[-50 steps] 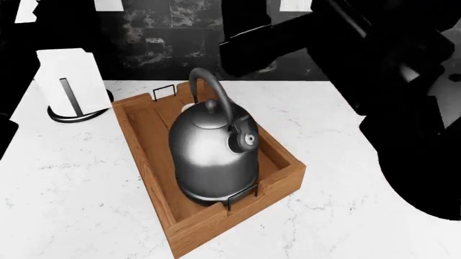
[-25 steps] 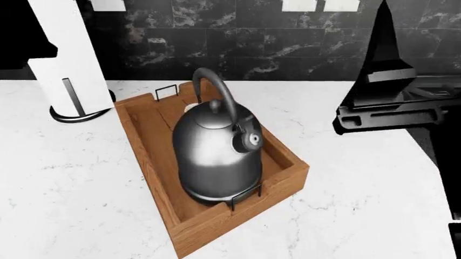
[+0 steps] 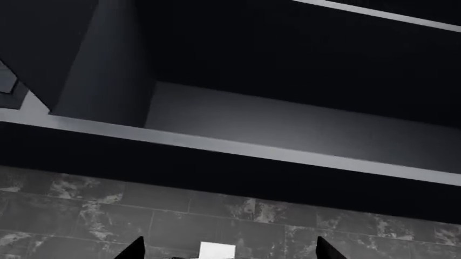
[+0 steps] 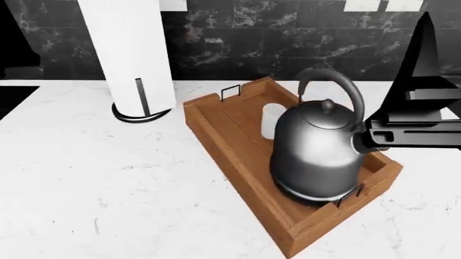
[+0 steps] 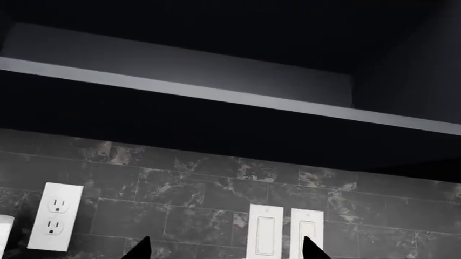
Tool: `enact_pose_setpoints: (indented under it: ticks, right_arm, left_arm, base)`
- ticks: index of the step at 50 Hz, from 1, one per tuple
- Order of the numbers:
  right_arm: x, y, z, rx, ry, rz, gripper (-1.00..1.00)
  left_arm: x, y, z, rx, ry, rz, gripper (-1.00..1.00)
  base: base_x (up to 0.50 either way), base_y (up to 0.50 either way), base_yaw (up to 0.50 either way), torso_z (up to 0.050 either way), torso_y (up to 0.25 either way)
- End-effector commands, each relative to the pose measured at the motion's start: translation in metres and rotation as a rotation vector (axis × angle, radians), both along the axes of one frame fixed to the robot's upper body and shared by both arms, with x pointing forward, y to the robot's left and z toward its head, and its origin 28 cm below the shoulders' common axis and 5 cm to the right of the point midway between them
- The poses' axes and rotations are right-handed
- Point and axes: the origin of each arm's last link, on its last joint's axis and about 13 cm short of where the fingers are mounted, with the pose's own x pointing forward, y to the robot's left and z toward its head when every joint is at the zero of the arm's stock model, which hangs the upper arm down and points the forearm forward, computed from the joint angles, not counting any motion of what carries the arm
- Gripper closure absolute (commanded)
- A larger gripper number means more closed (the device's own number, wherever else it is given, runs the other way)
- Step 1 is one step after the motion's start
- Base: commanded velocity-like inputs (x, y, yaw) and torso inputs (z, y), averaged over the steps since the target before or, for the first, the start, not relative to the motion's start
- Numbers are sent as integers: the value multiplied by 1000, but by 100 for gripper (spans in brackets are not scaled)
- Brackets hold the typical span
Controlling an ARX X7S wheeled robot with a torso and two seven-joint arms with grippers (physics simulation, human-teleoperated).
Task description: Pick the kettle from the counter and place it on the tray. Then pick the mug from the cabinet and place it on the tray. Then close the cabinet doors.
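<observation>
The shiny grey kettle [image 4: 317, 154] stands upright in the brown wooden tray [image 4: 229, 141] on the white marble counter [image 4: 108, 183]. A small white mug [image 4: 272, 120] stands in the tray just behind the kettle, partly hidden by it. My left gripper [image 3: 229, 251] is open and empty; only its two fingertips show, pointing at dark backsplash tiles under the cabinet [image 3: 273, 124]. My right gripper [image 5: 226, 251] is open and empty, facing the backsplash and wall switches. A black part of my right arm [image 4: 421, 121] hangs beside the kettle's right side.
A tall white paper-towel roll [image 4: 129, 48] on a black stand is at the back left of the tray. The dark tiled backsplash [image 4: 273, 38] runs behind the counter. A wall outlet [image 5: 54, 224] and two switches [image 5: 284, 233] are on the tiles. A black hob corner [image 4: 14, 94] is far left.
The head view has swung left, so the tray and kettle now sit further right and the paper-towel roll looms larger. My right arm now hides part of the tray.
</observation>
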Motion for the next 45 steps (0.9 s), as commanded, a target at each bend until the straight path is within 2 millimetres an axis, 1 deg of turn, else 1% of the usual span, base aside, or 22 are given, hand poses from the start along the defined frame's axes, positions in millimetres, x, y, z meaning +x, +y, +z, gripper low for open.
enact_pose_setpoints:
  ticks: [1, 29, 36, 39, 41, 43, 45]
  right_arm:
    - [-2, -3, 0, 11, -7, -6, -100]
    - [-2, -5, -3, 19, 1, -21, -100]
    - [-3, -6, -4, 31, 3, -18, -100]
    - [-3, -7, -4, 52, 10, -12, -100]
    - [-4, -8, -4, 60, 13, -13, -100]
    - [-4, -8, -4, 63, 17, -16, -100]
    - [-4, -8, -4, 66, 18, -20, -100]
  left_arm:
    - [-3, 1, 3, -6, -9, 0, -100]
    - [-3, 1, 4, 7, -6, 5, -100]
    - [-4, 5, 10, -21, -15, 44, -100]
    - [-3, 9, 16, -54, -42, 120, -100]
    - [-2, 11, 20, -72, -30, 177, -100]
    - [-4, 14, 26, -85, -36, 165, -100]
    - [-5, 17, 32, -91, -34, 193, -100]
  base:
    - [-4, 500, 0, 0, 0]
    - [-4, 500, 0, 0, 0]
    - [-4, 500, 0, 0, 0]
    - [0, 0, 0, 0, 0]
    - [0, 0, 0, 0, 0]
    - [0, 0, 0, 0, 0]
    - [0, 0, 0, 0, 0]
